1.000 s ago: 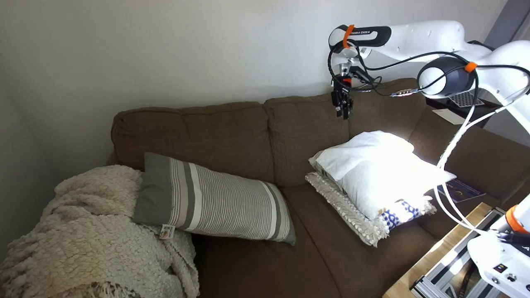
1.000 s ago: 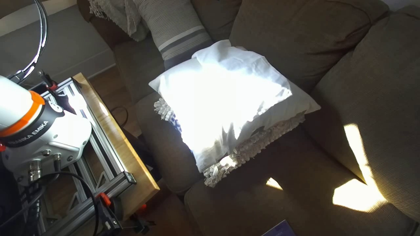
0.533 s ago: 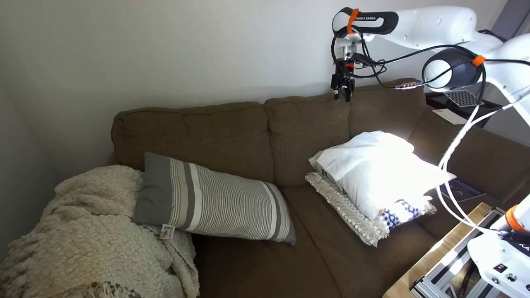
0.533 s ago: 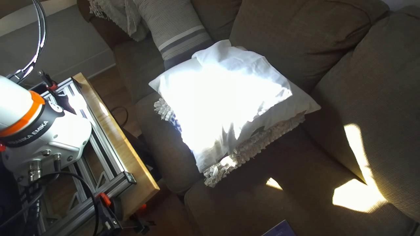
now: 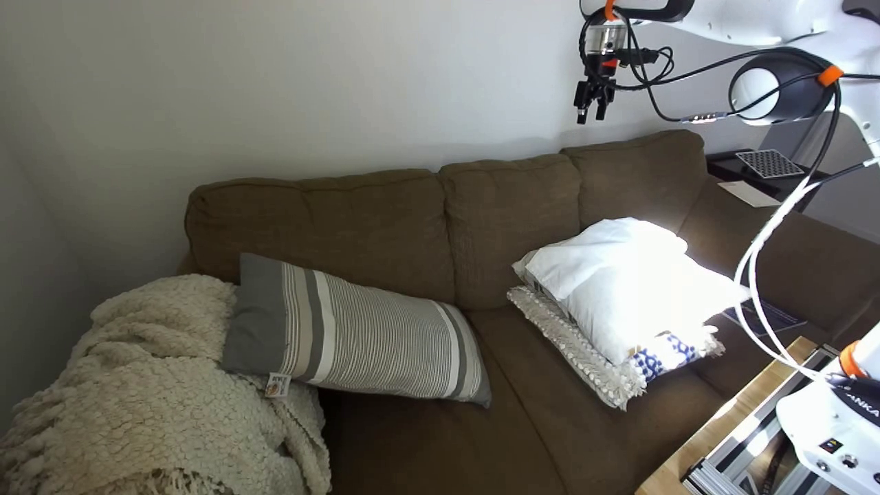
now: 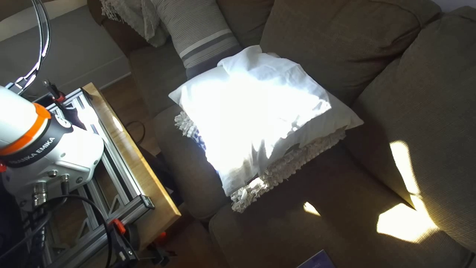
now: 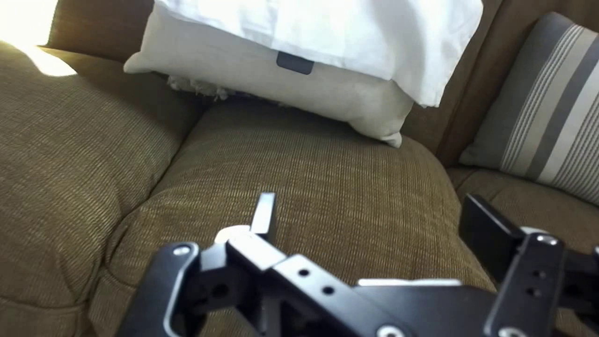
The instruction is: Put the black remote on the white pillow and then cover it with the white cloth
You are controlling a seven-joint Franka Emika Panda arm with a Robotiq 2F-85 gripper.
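The white pillow [image 6: 323, 128] lies on a fringed cushion on the sofa. Draped over most of it is the white cloth [image 7: 337, 28], whose edge hangs past the pillow's side in the wrist view; sunlight washes out its middle in both exterior views. From beneath that edge peeks a dark rounded rectangle [image 7: 295, 63]; it resembles one end of the black remote, but I cannot tell for sure. High above the sofa back, my gripper [image 5: 591, 118] is open, with both fingers [image 7: 264, 213] wide apart and nothing between them. It touches neither cloth nor pillow.
Underneath sits the fringed cushion with blue marks [image 5: 653, 357]. A striped grey pillow [image 5: 385, 337] and a chunky cream blanket [image 5: 158, 392] occupy the sofa's far end. Behind rise the sofa back cushions [image 5: 512, 220]. The robot's wooden table [image 6: 148, 186] stands beside the sofa.
My gripper has risen well above the sofa back and shifted right in the exterior view, its jaws now further apart. Cloth and pillow stay as they were.
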